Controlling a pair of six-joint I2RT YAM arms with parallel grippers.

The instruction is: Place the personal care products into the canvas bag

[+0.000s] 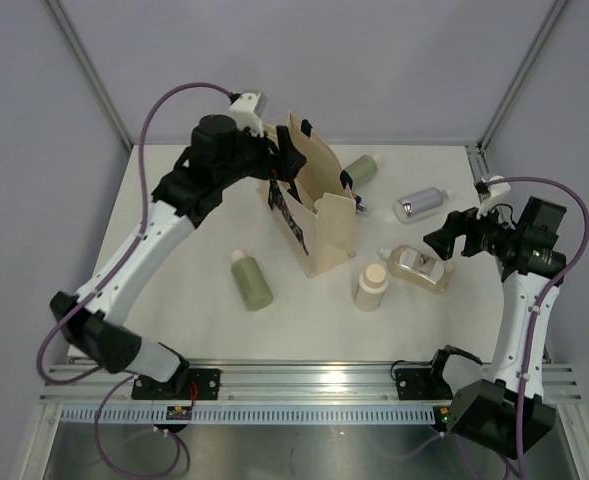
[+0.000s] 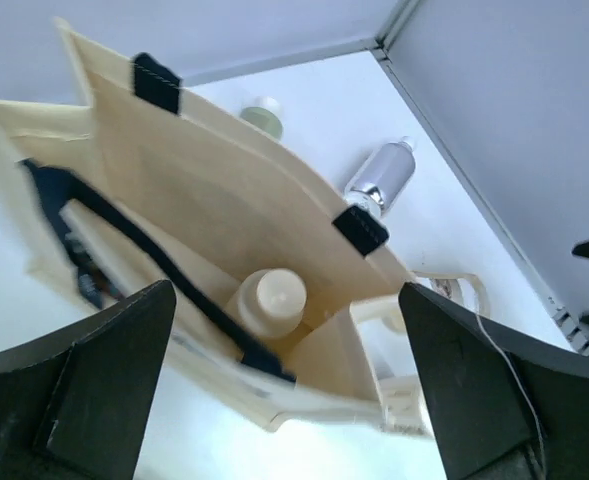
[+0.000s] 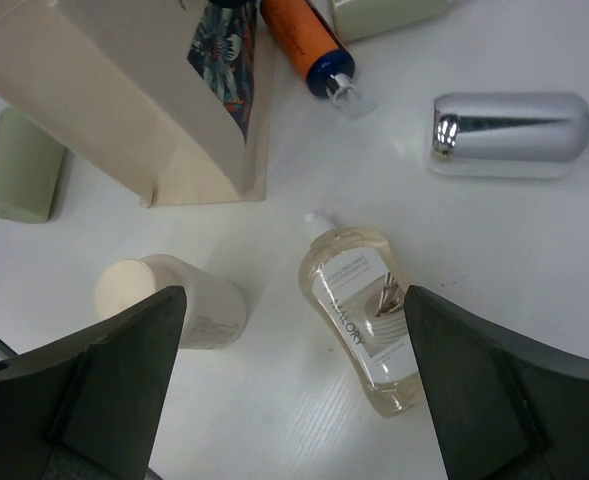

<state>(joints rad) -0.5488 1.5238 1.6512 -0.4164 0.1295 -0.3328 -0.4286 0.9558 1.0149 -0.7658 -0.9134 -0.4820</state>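
I am holding my left gripper (image 2: 286,310) spread wide right over the mouth of the canvas bag (image 1: 329,225), fingers apart and gripping nothing, and a cream-capped bottle (image 2: 272,295) is sitting low inside, leaning toward the near wall. I judge the jaws are standing over the opening because that is the drop point for each product. One black strap (image 2: 134,250) is drooping across the inside, so it is narrowing the free mouth on my side.

My right gripper (image 3: 294,310) is hovering open and empty above the table (image 1: 304,335), bracketing two candidates: the amber bottle (image 3: 369,325) lying flat with its label up, and the short beige bottle (image 3: 139,285) standing upright just beside the bag's corner. The amber one is looking like the easier pick, since bare table is showing on both its long sides.

The silver bottle (image 3: 509,135) is lying well apart toward the far right, near the frame rail, where room is tighter. One sage-green bottle (image 1: 251,280) is lying on the open left side of the bag, the other sage-green bottle (image 1: 361,170) behind it, with an orange bottle (image 3: 299,35) close against the printed face, leaving little finger room there
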